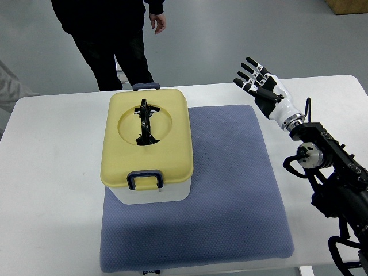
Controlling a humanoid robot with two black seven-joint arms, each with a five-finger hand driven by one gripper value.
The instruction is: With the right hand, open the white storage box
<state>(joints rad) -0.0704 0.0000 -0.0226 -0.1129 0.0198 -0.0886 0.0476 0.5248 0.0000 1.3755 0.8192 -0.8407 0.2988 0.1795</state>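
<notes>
A white storage box [154, 193] with a pale yellow lid [146, 139] stands on the left part of a blue mat [230, 190]. The lid is down, with a black folding handle [144, 123] lying flat in its round recess. A dark blue latch [146, 178] sits at the lid's near edge and another [146, 87] at its far edge. My right hand [259, 86] hovers to the right of the box, well apart from it, fingers spread and holding nothing. My left arm does not show.
The mat lies on a white table [52, 172]. A person in dark clothes [109, 34] stands behind the table's far edge, just beyond the box, one hand [157, 23] hanging. My right arm's black links [336, 184] run along the table's right side.
</notes>
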